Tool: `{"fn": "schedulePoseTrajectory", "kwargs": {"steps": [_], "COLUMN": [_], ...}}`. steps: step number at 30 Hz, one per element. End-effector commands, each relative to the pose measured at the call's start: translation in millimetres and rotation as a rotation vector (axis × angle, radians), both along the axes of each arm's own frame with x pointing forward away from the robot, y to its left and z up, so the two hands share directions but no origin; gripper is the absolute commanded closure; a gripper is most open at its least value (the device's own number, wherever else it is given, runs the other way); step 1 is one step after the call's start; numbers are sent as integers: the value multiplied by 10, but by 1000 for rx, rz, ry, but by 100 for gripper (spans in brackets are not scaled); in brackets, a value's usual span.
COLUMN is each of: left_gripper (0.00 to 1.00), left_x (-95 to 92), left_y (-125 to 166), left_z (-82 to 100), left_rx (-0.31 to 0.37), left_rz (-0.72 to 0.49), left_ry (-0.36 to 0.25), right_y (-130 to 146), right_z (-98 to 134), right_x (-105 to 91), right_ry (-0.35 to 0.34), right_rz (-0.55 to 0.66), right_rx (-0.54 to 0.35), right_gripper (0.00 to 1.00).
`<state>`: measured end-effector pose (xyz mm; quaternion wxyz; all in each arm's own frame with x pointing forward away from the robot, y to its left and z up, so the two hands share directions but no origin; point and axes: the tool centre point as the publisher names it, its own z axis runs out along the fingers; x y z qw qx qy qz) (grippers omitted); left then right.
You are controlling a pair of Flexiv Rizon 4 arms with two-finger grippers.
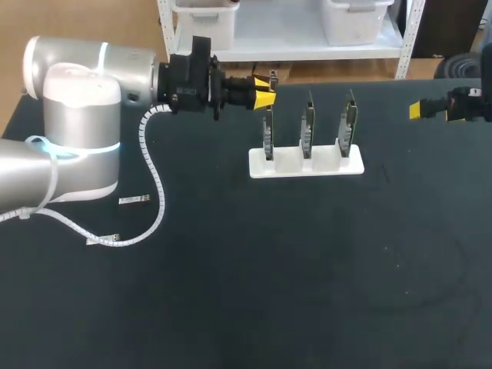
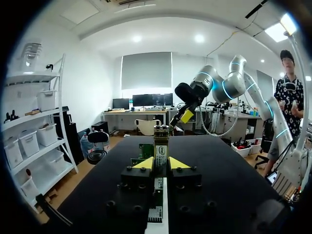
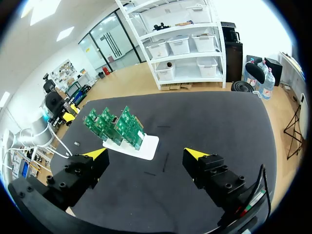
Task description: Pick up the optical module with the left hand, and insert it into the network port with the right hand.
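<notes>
My left gripper (image 1: 265, 91) hangs just left of and above the leftmost circuit board, shut on the optical module (image 2: 161, 151), a slim metal bar that sticks out ahead of the yellow fingertips (image 2: 144, 164). Three upright green boards (image 1: 307, 123) stand in a white holder (image 1: 306, 163) at the table's middle back. In the left wrist view the boards (image 2: 144, 150) lie just ahead of and below the module. My right gripper (image 1: 416, 110) is at the far right, well apart from the boards, and stands open and empty (image 3: 146, 155). Ahead of it are the boards (image 3: 114, 126).
Two spare optical modules (image 1: 133, 200) (image 1: 102, 240) lie flat on the black table (image 1: 307, 292) at the left, near the left arm's white spiral cable (image 1: 157, 192). The holder's white base (image 3: 147, 147) sits between the two arms.
</notes>
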<state>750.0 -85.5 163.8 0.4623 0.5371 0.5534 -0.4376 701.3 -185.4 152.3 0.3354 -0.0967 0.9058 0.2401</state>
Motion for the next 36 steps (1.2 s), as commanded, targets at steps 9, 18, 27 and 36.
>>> {"fn": "schedulePoseTrajectory", "kwargs": {"steps": [9,18,27,36], "left_gripper": [100,100,100,100], "left_x": [8,8,8,8], "left_y": [-5,-5,-5,-5], "left_z": [-5,-5,-5,-5], "left_rx": [0,0,0,0], "left_rz": [1,1,1,1], "left_ry": [0,0,0,0], "right_y": [23,345,367,367], "right_z": [233,233,243,243], "right_x": [315,381,365,365], "right_ry": [-95,-89,-93,-93], "right_rz": [444,589,577,577], "right_rx": [8,43,39,39], "right_gripper": [0,0,0,0]}}
